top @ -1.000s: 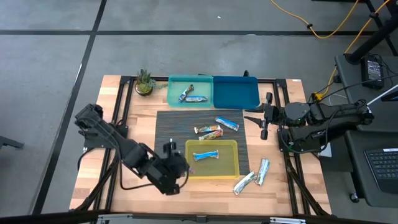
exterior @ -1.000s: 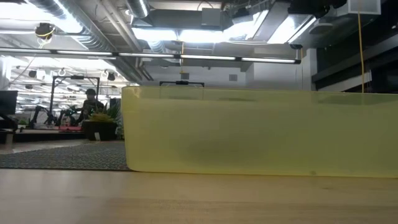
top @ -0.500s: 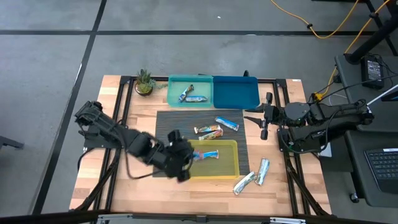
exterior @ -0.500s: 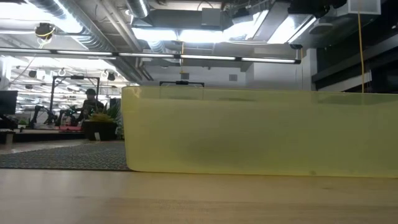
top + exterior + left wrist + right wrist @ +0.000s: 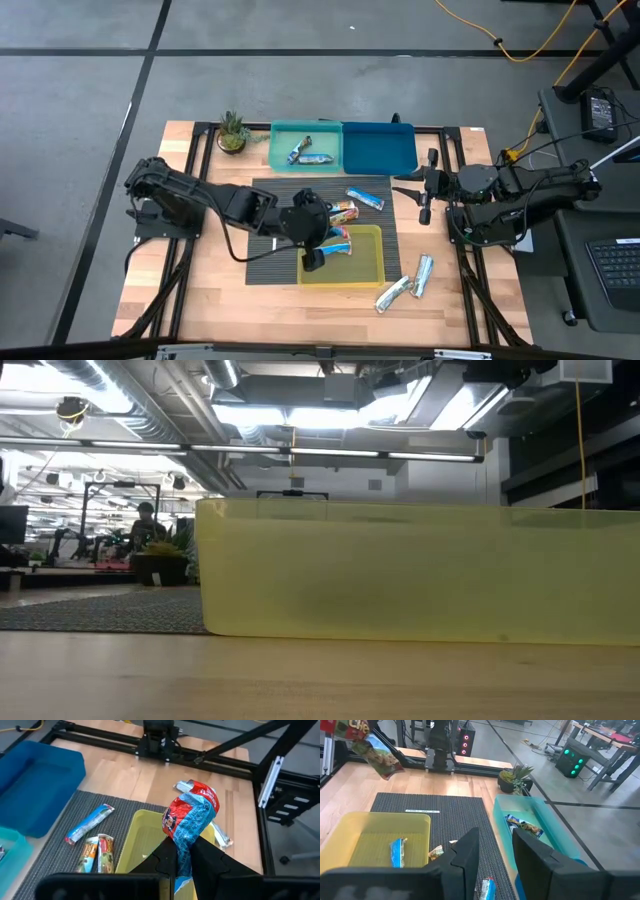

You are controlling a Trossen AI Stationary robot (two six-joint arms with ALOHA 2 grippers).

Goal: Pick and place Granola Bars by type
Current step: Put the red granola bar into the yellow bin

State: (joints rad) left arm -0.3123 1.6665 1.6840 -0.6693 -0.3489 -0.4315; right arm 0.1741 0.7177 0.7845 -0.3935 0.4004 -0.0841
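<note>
The left gripper [image 5: 184,851] clamps its fingers [image 5: 165,857] on the upper end of a red-and-blue granola bar [image 5: 191,817], held slanting downward above the yellow bin [image 5: 368,266] near the table's front edge. A blue bar [image 5: 335,248] lies inside that bin, its long axis parallel to the front edge. The right gripper [image 5: 425,190] waits by the table's right edge, fingers parted, grasping nothing.

A yellow tray [image 5: 350,825] holds a blue bar [image 5: 396,852] on a dark mat [image 5: 452,817].
</note>
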